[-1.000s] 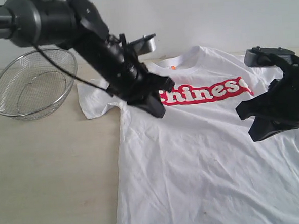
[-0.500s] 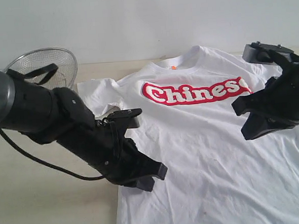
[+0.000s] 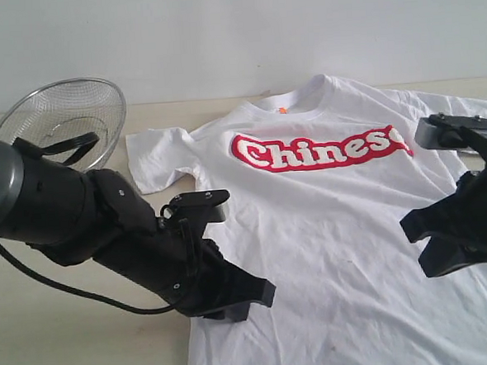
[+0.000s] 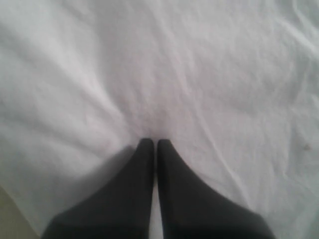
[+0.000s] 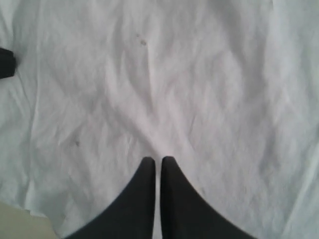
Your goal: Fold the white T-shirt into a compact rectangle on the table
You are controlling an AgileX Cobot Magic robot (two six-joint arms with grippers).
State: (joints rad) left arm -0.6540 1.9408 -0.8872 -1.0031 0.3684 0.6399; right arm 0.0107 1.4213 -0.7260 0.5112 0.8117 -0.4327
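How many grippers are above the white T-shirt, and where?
2. The left gripper is over the left edge of the white T-shirt in the exterior view; the right gripper is over its right part. Both are shut.

A robot lab bench, it seems — two black arms (image 3: 106,232) over a pale table (image 3: 55,343), white wall (image 3: 218,35) behind.

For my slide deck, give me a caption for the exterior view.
Left gripper and right gripper, both shut, poised over the unfolded white T-shirt on the table, mesh bowl nearby.

Mesh bowl (image 3: 61,111) blocks the table's (image 3: 39,352) far left corner
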